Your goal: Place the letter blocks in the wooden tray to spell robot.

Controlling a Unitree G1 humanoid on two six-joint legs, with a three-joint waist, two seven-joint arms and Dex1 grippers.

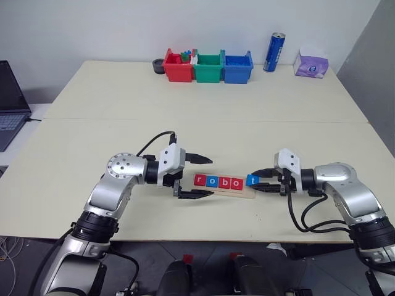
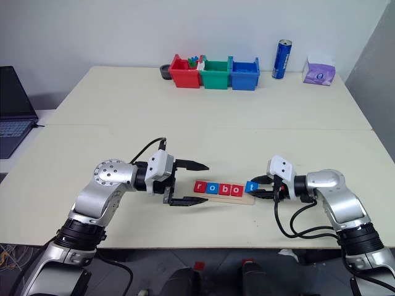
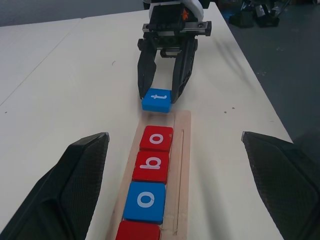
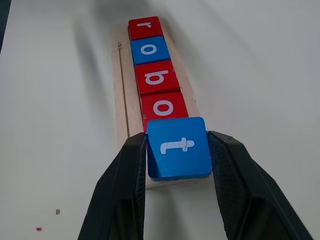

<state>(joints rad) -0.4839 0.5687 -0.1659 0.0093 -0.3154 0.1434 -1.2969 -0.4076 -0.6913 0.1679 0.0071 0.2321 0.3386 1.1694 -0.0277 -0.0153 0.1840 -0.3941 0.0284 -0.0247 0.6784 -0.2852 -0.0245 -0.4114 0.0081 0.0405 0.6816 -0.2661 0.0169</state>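
Observation:
The wooden tray lies near the table's front edge. Four of the letter blocks lie in it in a row: red r, blue o, red b and red o. My right gripper is shut on the blue t block, which it holds at the tray's right end, right beside the last o. My left gripper is open wide, one finger on each side of the tray's left end, holding nothing.
Red, green and blue bins stand in a row at the table's far edge, a small dark pot beside the red one. A blue can and a purple pack stand at the back right. A laptop sits far left.

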